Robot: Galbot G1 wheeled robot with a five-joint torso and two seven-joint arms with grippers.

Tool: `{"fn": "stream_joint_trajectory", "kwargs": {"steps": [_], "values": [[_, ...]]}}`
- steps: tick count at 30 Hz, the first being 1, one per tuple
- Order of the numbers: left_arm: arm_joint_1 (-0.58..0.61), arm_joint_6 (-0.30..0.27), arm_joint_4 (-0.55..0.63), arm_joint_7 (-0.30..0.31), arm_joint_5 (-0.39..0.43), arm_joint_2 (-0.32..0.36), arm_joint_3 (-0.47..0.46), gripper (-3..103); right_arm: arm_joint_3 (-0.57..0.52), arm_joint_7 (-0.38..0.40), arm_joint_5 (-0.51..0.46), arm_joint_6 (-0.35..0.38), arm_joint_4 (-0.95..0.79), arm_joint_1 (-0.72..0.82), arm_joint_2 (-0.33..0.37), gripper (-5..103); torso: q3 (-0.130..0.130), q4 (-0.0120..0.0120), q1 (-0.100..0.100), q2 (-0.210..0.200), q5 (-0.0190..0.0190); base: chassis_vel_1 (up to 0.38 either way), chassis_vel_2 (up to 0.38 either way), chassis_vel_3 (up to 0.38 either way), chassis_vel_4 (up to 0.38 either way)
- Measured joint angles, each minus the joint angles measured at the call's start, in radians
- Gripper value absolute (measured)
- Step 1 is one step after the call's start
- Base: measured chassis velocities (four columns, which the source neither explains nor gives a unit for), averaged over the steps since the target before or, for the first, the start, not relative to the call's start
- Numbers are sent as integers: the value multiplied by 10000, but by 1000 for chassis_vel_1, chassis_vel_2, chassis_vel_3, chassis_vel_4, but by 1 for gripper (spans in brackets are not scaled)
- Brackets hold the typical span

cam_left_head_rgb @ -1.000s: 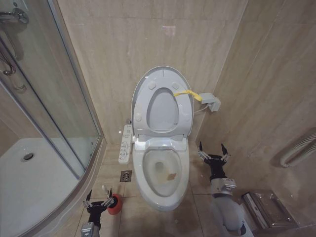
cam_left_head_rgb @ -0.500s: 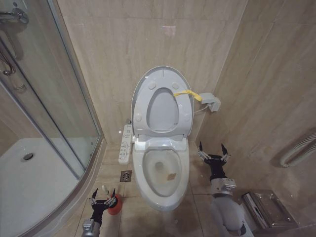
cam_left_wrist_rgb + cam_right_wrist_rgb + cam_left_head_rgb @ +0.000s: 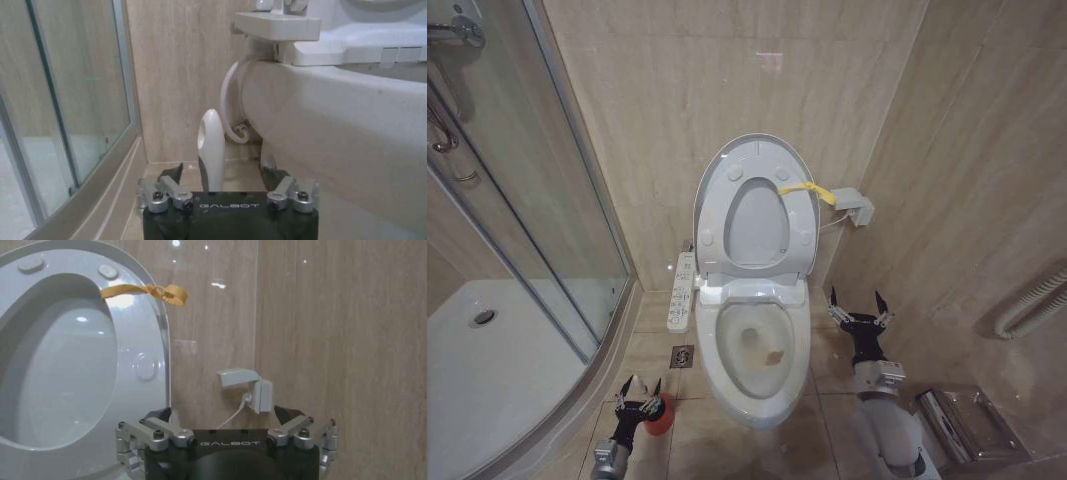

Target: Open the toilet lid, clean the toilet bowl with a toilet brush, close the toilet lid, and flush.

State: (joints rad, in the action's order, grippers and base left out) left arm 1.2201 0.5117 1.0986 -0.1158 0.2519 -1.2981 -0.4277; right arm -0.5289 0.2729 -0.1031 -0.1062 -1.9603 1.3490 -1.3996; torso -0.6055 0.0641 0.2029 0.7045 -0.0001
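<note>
left gripper (image 3: pixel 643 386) spread, astride toilet brush (image 3: pixel 211 145) | right gripper (image 3: pixel 859 302) spread, idle

toilet brush (image 3: pixel 211 148): you see just the white handle tip in the left wrist view — the black bristle head is hidden behind the left end effector (image 3: pixel 223 175).
red holder cup (image 3: pixel 659 415): partly covered by the left end effector (image 3: pixel 641 394) in the head view.
toilet bowl (image 3: pixel 347 130): cut off by the picture's edge in the left wrist view; you get its outer side wall, not the inside.
toilet lid (image 3: pixel 143 360): cut by the edge in the right wrist view, its lower part behind the right end effector (image 3: pixel 223 415).
stain in the bowl: too small in the head view to tell what it is.
</note>
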Motion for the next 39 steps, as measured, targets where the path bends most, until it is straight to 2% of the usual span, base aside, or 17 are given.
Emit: {"fn": "stream_joint_trajectory", "kwargs": {"steps": [3,4,11,12,18,19,22,31,35,39], "values": [[-56,150,-190,-117,10,3,-48,90,0,0,0,0,0,0,0,100,0,0,0,0,0,0,0,0,0],[-75,196,-248,-154,11,5,-65,63,0,0,0,0,0,0,0,100,0,-1,0,0,0,0,0,0,0],[-98,355,-354,-291,-6,-23,-97,63,0,0,0,0,0,0,0,100,0,0,0,0,1,0,0,0,0],[-103,416,-371,-366,-13,-37,-113,36,0,0,0,0,0,0,0,100,0,0,0,0,1,0,0,0,0],[-128,592,-408,-479,-15,-49,-147,36,0,0,0,0,0,0,0,100,0,-1,0,0,1,0,0,0,0],[-142,628,-410,-476,-13,-49,-159,19,0,0,0,0,0,0,0,100,0,-1,0,0,0,0,0,0,0],[-129,664,-346,-447,-12,-47,-193,19,0,0,0,0,0,0,0,100,0,0,0,0,0,0,0,0,0],[653,669,1038,-235,28,60,-371,19,0,0,0,0,-1,0,0,100,0,-1,0,0,0,0,0,0,0],[1107,648,1917,-142,86,82,-445,19,0,0,0,0,0,0,0,100,1,0,0,0,1,0,0,0,0],[2121,477,3898,112,68,82,-518,19,0,0,1,0,0,0,0,100,1,1,0,0,0,0,0,0,0]]}}
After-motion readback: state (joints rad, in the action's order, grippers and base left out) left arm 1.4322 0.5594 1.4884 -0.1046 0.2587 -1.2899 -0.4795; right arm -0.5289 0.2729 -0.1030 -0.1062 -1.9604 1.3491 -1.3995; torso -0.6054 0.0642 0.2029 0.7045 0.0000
